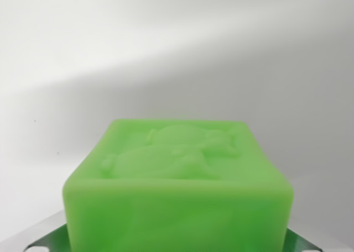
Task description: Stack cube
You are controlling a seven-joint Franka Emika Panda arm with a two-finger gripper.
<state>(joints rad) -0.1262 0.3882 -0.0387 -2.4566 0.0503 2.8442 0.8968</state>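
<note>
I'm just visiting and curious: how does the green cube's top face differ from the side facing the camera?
The green cube has a top face with a raised, moulded figure inside a low rim, while its near side shows only faint, cloudy swirls. The top face looks paler and softly lit; the near side is a deeper, more saturated green. Both share the same glossy, translucent green material and rounded edges.

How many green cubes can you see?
1. The green cube fills the bottom middle of the wrist view, with a raised picture on its top face. Another cube could be hidden beneath or behind it; this view cannot show that.
</note>
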